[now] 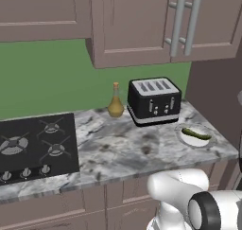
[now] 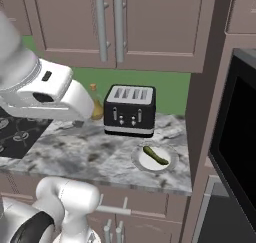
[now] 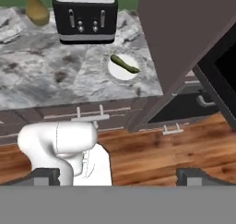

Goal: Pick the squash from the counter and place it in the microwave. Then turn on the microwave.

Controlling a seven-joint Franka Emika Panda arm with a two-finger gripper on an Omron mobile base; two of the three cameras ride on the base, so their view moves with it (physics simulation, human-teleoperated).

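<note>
Marbled grey-and-white counter [image 1: 118, 151] [image 2: 90, 154] [image 3: 55, 80] spread across mauve-brown lower cabinets, under upper cabinets with silver bar handles; green wall behind; wooden floor below in the hand view. Dark microwave [image 2: 235, 137] built into the tall unit at the counter's right end, black glass door facing outward; dark edge of it [image 3: 221, 75] also at the right of the hand view. Black cooktop [image 1: 33, 146] set into the counter's left part, burners and front knobs visible. Black slotted toaster [image 1: 154, 101] [image 2: 130, 109] [image 3: 85, 13] upright near the back wall, toward the right end. Amber bottle [image 1: 116, 101] [image 3: 37, 8] just left of the toaster, upright. Small white plate [image 1: 194, 135] [image 2: 155, 158] [image 3: 123, 65] in front of the toaster, near the counter's right front corner. Squash [image 1: 196, 133] [image 2: 155, 155] [image 3: 124, 64] lying flat on that plate, slanted across it, untouched. Gripper [image 3: 119, 174] held high and well back from the counter, looking down over cabinet fronts and floor; dark fingertips [image 3: 46, 176] spread wide apart at the bottom of the hand view, nothing between them.
</note>
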